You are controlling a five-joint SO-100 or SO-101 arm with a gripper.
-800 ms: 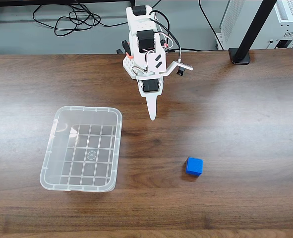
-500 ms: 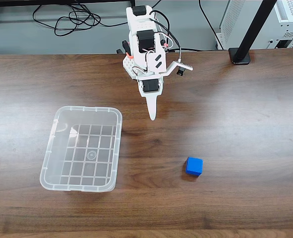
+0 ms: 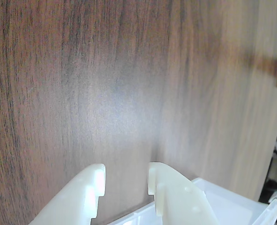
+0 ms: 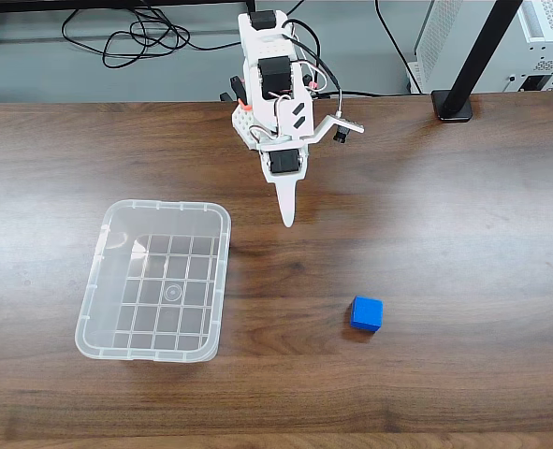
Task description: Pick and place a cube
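A white robot arm stands at the far edge of a dark wood-grain counter, seen from above in the fixed view. Its claw points down toward the counter, tapering to a single pale tip, so the two fingers cannot be told apart there. In the wrist view the claw shows two cream fingertips with a narrow gap between them, slightly parted and gripping nothing; wood and, lower down, the tray's rim show through the gap. The lower parts of both fingers are cut off by the bottom edge.

The small bright-blue cube sits on the counter, well apart from the claw, nearer the front and to the right in the fixed view. A clear plastic tray lies to the left, holding nothing. Dark cables trail behind the counter.
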